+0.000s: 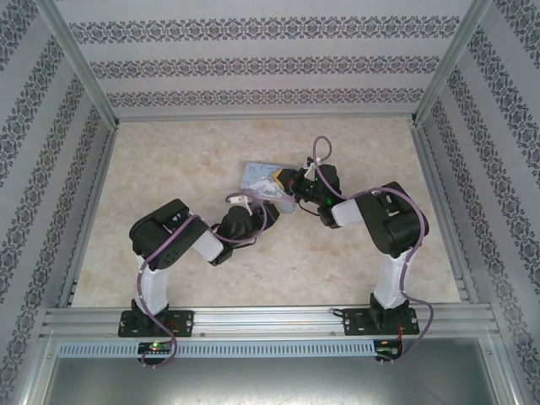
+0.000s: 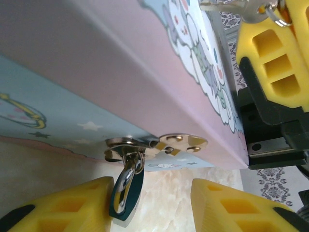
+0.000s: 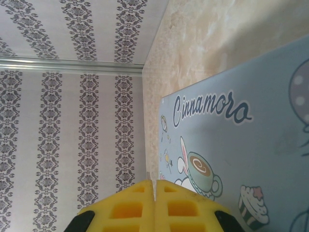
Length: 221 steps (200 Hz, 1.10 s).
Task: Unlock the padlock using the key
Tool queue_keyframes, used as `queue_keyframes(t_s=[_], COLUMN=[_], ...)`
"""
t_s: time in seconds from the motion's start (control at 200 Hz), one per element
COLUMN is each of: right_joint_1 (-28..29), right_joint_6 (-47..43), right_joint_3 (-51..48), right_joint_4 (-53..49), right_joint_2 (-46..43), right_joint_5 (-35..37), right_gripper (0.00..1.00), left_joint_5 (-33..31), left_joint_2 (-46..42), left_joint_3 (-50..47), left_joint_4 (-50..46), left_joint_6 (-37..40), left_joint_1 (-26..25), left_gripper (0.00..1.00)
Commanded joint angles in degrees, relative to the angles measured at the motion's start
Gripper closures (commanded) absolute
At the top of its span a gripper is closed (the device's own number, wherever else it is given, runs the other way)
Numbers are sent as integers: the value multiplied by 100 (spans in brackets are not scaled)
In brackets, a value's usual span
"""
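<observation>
- Padlock (image 2: 131, 203), dark teal: hangs from hasp (image 2: 159, 145) on tin (image 2: 120, 72) front, between left claw (image 2: 149, 195) fingers, against one, apart from the other.
- Left claw: released, jaws apart, nothing gripped.
- Right claw (image 3: 155, 203): clenched on key (image 2: 248, 13), above tin.
- Hazard: swing or twist of padlock under one-sided closing, keyhole off line for key.
- Hazard: slip of thin key in grip; slide of tin on worktop (image 1: 337, 261) under push.

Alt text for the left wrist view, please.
A small teal padlock hangs from the metal hasp of a pale blue cartoon tin, between the left gripper's open yellow fingers, close against one of them.
</observation>
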Motion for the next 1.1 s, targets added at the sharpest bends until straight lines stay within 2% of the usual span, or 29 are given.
queue_keyframes(t_s=[0.0, 0.575, 0.909, 1.099], right_joint_1=[53, 20, -61, -168], right_joint_6=[-50, -17, -15, -224], right_joint_3=[-133, -220, -252, -481], right_joint_4=[-335, -239, -195, -295], right_joint_2=[343, 379, 176, -502], right_joint_5=[60, 36, -86, -271], right_gripper=[100, 100, 100, 100], left_joint_5=[-228, -368, -243, 77], left_joint_2=[110, 193, -4, -435], left_joint_3=[-45, 71, 54, 0], left_joint_4=[-1070, -1124, -1193, -1480], left_joint_6=[300, 260, 145, 71], left_joint_1=[-40, -34, -31, -22], left_gripper=[56, 72, 100, 100])
